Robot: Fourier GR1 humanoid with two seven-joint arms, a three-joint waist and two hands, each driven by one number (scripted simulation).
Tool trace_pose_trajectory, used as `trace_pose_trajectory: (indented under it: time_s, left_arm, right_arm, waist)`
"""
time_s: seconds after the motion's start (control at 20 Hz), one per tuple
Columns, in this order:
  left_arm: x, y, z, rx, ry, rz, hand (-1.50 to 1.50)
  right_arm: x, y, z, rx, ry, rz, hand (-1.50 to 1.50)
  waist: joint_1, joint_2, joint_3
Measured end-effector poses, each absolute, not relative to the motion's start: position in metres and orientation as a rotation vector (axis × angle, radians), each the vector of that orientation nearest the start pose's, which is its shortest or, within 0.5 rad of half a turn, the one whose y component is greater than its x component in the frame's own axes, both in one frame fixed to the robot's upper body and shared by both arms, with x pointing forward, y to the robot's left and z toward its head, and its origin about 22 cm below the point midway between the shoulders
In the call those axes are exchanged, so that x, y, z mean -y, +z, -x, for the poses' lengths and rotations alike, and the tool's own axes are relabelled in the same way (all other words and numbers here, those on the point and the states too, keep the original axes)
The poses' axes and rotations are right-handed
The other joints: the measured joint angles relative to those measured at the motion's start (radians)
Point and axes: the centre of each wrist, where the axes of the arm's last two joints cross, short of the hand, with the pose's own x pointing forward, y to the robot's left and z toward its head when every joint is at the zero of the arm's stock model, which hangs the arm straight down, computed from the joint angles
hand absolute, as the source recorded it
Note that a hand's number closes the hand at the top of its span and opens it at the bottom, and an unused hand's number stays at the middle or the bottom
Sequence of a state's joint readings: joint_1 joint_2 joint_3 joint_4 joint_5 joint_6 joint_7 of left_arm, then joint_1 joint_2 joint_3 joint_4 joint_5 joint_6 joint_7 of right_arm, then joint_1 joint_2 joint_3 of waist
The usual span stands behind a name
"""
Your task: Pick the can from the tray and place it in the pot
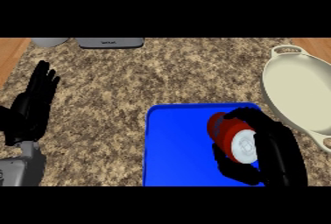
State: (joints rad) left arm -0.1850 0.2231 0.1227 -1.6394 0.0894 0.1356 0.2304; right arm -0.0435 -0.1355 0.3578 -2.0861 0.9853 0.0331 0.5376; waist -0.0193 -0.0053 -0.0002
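Note:
A red can (pixel 230 136) with a white end lies on its side over the right part of the blue tray (pixel 177 148). My right hand (pixel 275 153) is curled round the can, fingers over its top and thumb beneath it. The cream pot (pixel 284 83), wide and shallow with a handle at the back, stands on the counter to the right of the tray. My left hand (pixel 35 103) rests open at the left edge, fingers up, far from the tray.
A grey appliance (pixel 110 42) and a pale round object (pixel 50 41) sit at the counter's back edge. Speckled stone counter lies between the left hand and the tray; wooden surfaces show at both back corners.

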Motion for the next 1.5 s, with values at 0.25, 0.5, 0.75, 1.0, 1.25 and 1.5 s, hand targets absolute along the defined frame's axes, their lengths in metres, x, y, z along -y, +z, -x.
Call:
trace_pose_trajectory:
  time_s: [0.25,0.5,0.75,1.0,1.25,1.5]
  left_arm:
    - [-0.283,0.081,-0.279,1.604,0.073,-0.207,0.00]
    - [-0.273,0.078,-0.280,1.609,0.070,-0.207,0.00]
    - [-0.275,0.076,-0.280,1.609,0.066,-0.202,0.00]
    - [-0.276,0.079,-0.287,1.615,0.070,-0.197,0.00]
    - [-0.269,0.082,-0.284,1.624,0.056,-0.192,0.00]
    - [-0.269,0.089,-0.284,1.623,0.051,-0.183,0.00]
  right_arm:
    - [0.199,0.148,-0.198,1.644,0.501,1.012,1.50]
    - [0.237,0.163,-0.211,1.624,0.390,1.069,1.50]
    - [0.279,0.165,-0.231,1.613,0.322,1.056,1.50]
    - [0.312,0.151,-0.259,1.590,0.267,1.041,1.50]
    - [0.345,0.137,-0.284,1.572,0.252,1.107,1.50]
    - [0.388,0.120,-0.296,1.434,0.358,1.378,1.50]
  waist:
    - [0.009,0.003,0.000]
    - [0.015,0.005,0.000]
    - [0.018,0.005,0.000]
    - [0.021,0.006,0.001]
    - [0.030,0.009,0.001]
    - [0.042,0.014,0.001]
